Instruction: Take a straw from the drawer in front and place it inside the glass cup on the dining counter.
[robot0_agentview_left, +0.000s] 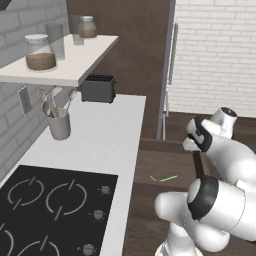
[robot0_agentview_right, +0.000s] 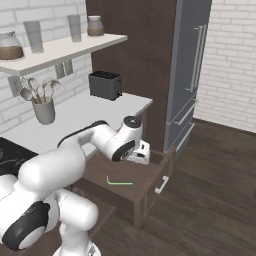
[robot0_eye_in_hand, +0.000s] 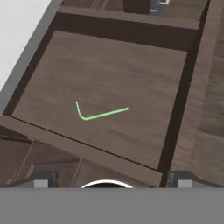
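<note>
Down on the floor of the pulled-out drawer (robot0_eye_in_hand: 131, 74) lies the straw (robot0_eye_in_hand: 101, 113), a thin light-green stick with a short bent end, flat on the wood and apart from every wall; your gripper (robot0_agentview_right: 139, 156) hangs above the drawer's inner part with its jaws spread wide and nothing between them. What you should worry about most is the grasp itself: the straw is so slim and sits so flush on the bottom that, I judge, the fingertips could close over it and miss, or press it against the wood and flick it sideways toward a wall, where you would have even less room. Come down off-centre or with the jaws lined up along the straw instead of across it and you will likely close on air. Its bent end may also make it swing once lifted, which would complicate dropping it into the glass cup later; that cup and the dining counter cannot be made out from here. Mind the drawer's front panel and side walls during the descent, and the white worktop (robot0_agentview_left: 95, 140) edge just beside the drawer. Further off stand a black toaster (robot0_agentview_left: 98, 88), a utensil holder (robot0_agentview_left: 59, 125), the hob (robot0_agentview_left: 50, 210), a shelf (robot0_agentview_left: 65, 65) with jars and tall glasses, and the fridge (robot0_agentview_right: 192, 65); none of them blocks the way down
</note>
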